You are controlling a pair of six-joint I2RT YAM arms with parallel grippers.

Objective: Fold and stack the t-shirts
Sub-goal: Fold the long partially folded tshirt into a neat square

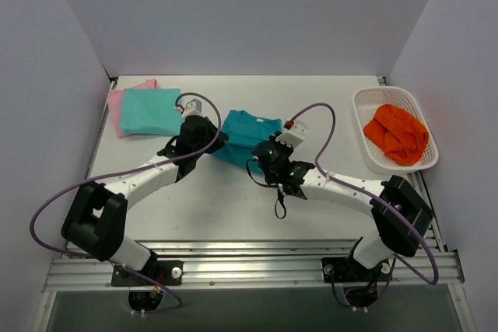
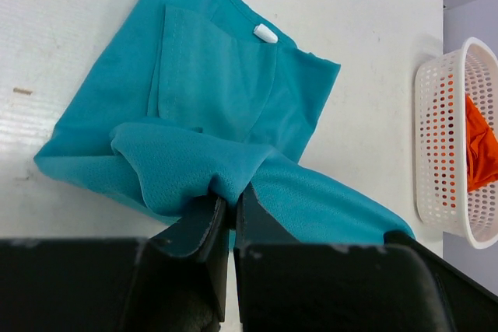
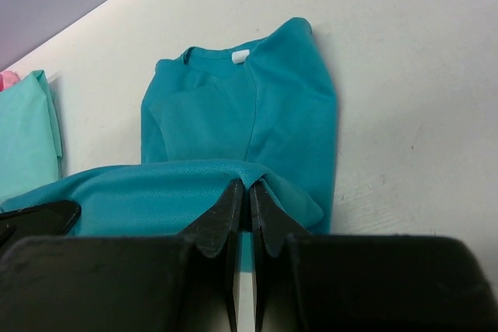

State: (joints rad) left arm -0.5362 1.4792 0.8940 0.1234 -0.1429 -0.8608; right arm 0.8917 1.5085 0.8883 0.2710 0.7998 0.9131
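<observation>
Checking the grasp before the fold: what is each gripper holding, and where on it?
Both the left gripper and right gripper pinch the teal t-shirt at the edge opposite the collar.

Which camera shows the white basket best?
The top external view: the whole white basket shows, orange cloth inside. The left wrist view catches only part of the basket, cut by the frame edge; the right wrist view shows none.

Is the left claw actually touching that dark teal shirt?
Touching. The left wrist view shows the left gripper pinched shut on a raised fold of the teal shirt.
</observation>
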